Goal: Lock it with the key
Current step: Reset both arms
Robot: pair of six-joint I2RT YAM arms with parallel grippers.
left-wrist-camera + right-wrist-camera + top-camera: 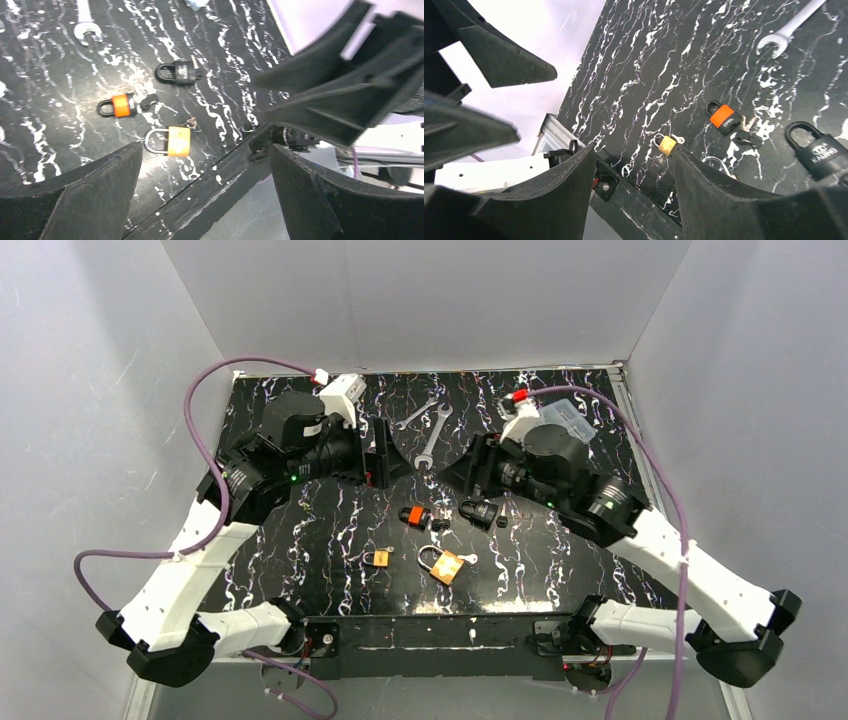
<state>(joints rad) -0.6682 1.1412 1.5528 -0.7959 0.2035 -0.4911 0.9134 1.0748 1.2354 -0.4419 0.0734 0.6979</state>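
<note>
both grippers hang above the middle of the black, white-veined bench (pixel 300 540), touching nothing. the left gripper (pixel 205 150) has its jaws spread wide, and the right gripper (pixel 633 150) is parted too and empty. below lie a black padlock (pixel 482 512) with a key at its base, an orange-banded black padlock (pixel 414 516), and nearer the near edge a small brass padlock (pixel 378 558) and a larger brass padlock (pixel 447 565).

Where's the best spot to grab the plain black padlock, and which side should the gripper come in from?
Take the black padlock by its body, coming straight down from above and closing across its two narrow side edges. It lies flat on the table, so only those edges offer opposing faces. The shackle is a thin loop and would probably let the lock swing.
</note>
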